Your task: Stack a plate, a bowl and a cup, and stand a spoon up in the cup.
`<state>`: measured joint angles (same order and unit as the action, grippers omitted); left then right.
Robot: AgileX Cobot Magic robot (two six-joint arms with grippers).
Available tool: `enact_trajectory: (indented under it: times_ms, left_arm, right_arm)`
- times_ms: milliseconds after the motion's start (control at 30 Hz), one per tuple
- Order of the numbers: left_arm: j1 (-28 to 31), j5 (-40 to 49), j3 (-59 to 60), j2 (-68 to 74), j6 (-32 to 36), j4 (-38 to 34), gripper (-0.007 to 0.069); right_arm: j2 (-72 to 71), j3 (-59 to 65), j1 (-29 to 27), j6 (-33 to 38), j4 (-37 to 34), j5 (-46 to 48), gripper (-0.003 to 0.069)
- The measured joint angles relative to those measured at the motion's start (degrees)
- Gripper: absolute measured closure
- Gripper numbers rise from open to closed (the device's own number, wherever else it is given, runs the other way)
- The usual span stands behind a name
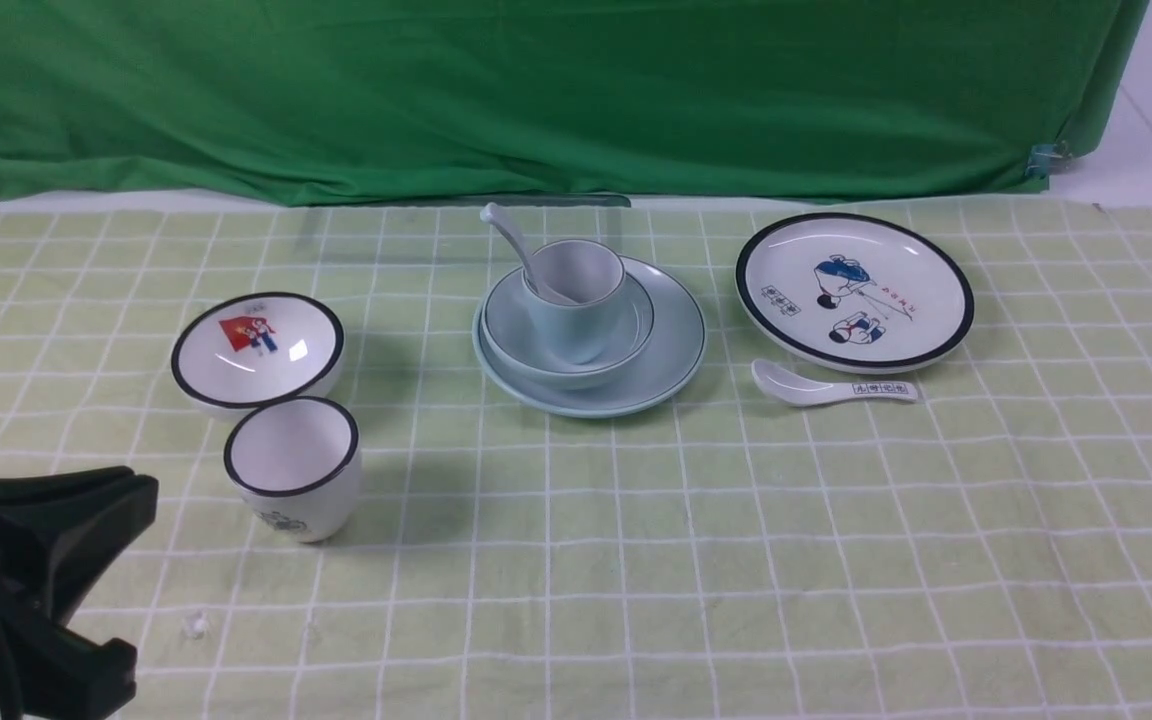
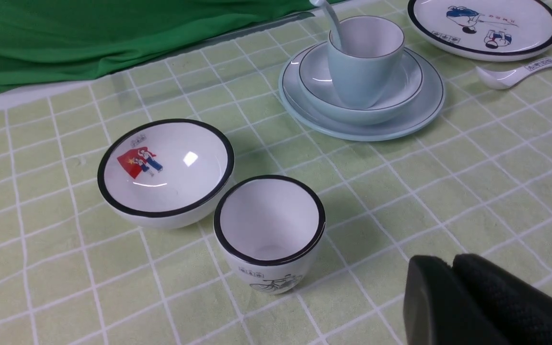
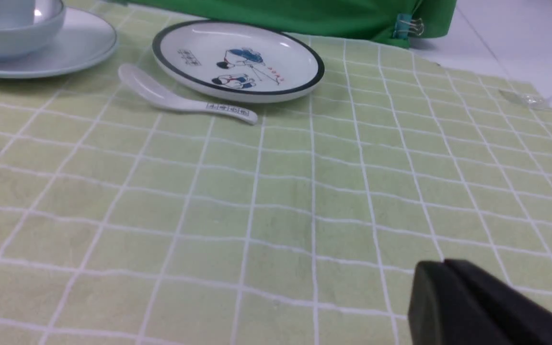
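Both end effectors, left (image 2: 453, 268) and right (image 3: 443, 273), closed, nothing held.
Stack at frame centre judged complete: spoon (image 1: 516, 245) in cup (image 1: 576, 300); retreat should be kept clear of it.

The spoon (image 1: 516, 248) stands in the cup (image 1: 576, 300). The cup sits in the bowl (image 1: 506, 330), on the plate (image 1: 671, 350). Left sit another bowl (image 1: 256, 350) and cup (image 1: 294, 468); right, another plate (image 1: 854, 290) and spoon (image 1: 831, 385).

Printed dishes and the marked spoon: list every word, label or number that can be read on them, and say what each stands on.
Nothing here can be read as text.
White plate: small boxed marks and red marks beside the cartoon figures, too small to read.
Marked spoon: a row of boxed marks on the handle, blurred.
White bowl: tiny marks above the red picture, unreadable.
White cup: boxed marks above a grey print, unreadable.
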<state>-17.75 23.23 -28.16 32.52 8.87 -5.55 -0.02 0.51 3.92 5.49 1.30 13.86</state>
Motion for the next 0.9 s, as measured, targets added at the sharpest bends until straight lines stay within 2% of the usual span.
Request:
enact_trajectory:
  times_ms: [633, 833, 900]
  left_arm:
    - [0.0, -1.0, 0.5, -0.3, 0.0, 0.2, 0.0631]
    - [0.0, -14.7, 11.2, -7.6, 0.0, 2.2, 0.0631]
    - [0.0, -22.8, 18.7, -14.1, 0.0, 2.3, 0.0631]
  right_arm:
    - [0.0, 0.0, 0.0, 0.3, -0.1, 0.1, 0.0616]
    - [0.0, 0.0, 0.0, 0.3, -0.1, 0.1, 0.0585]
    - [0.0, 0.0, 0.0, 0.3, -0.1, 0.1, 0.0577]
